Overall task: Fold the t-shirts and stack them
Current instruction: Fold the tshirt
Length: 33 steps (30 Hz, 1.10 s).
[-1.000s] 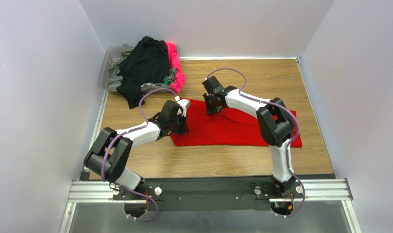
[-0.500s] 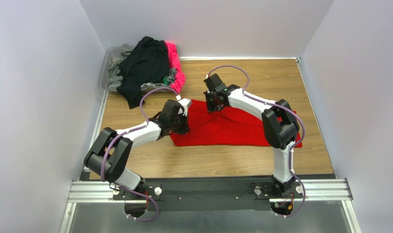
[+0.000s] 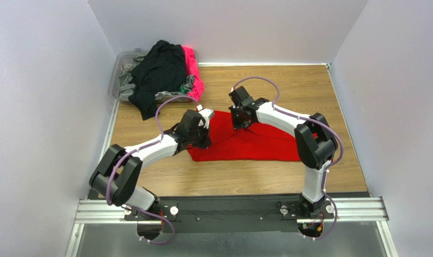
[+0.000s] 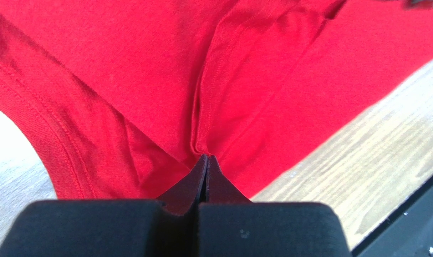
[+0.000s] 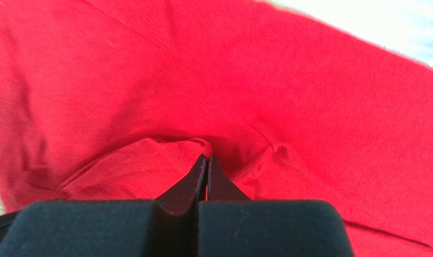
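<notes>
Clenching left gripper [image 4: 205, 158] on a fold of the red t-shirt [image 4: 288, 69], right gripper [image 5: 205, 159] on another; hiding its right end behind the right arm [image 3: 311, 143].

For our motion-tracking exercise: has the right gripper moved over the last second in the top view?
Yes. The right gripper, shut on the red t-shirt, has shifted slightly right, away from the clear bin, and toward the near edge of the table.

Partly hidden under left arm [image 3: 154, 147] and right arm [image 3: 312, 144]: both ends of red t-shirt [image 3: 245, 144]. Cut off at frame edges in wrist views: same cloth. Mostly buried beneath black t-shirt [image 3: 157, 72]: grey t-shirt [image 3: 126, 80].
</notes>
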Tool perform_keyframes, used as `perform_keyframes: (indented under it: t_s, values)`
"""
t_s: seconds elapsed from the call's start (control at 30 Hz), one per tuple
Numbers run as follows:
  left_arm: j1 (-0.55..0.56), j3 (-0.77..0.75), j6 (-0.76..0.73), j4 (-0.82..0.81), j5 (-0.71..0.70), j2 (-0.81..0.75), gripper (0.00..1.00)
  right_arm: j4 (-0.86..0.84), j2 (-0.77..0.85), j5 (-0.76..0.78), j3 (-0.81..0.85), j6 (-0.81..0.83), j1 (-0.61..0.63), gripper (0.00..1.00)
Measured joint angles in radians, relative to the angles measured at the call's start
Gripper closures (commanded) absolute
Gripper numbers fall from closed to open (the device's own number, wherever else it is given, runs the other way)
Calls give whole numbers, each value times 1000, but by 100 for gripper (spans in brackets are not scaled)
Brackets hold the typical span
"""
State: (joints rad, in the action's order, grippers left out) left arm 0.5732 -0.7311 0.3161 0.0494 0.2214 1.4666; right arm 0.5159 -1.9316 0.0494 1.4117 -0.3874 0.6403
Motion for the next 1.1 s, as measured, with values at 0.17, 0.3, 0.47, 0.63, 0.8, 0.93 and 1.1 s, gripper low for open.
perform_keyframes:
  t_s: [0.17,0.3,0.47,0.63,0.8,0.93,1.1]
  values:
    - [21,0,0,12,0,-40,100,-1,6,0,-40,4,0,93]
    - [35,1,0,32,0,-64,100,-4,27,1,-73,4,0,83]
    - [51,10,0,56,0,-95,61,-3,73,1,-118,11,0,35]
    - [58,24,176,66,-50,-158,47,-2,133,8,-163,10,0,21]
    - [58,24,248,76,-61,-212,41,-2,170,8,-163,13,0,20]
    - [58,24,270,76,-63,-228,41,3,165,6,-123,16,0,20]
    - [57,18,277,67,-71,-182,41,-14,80,-35,15,23,0,20]
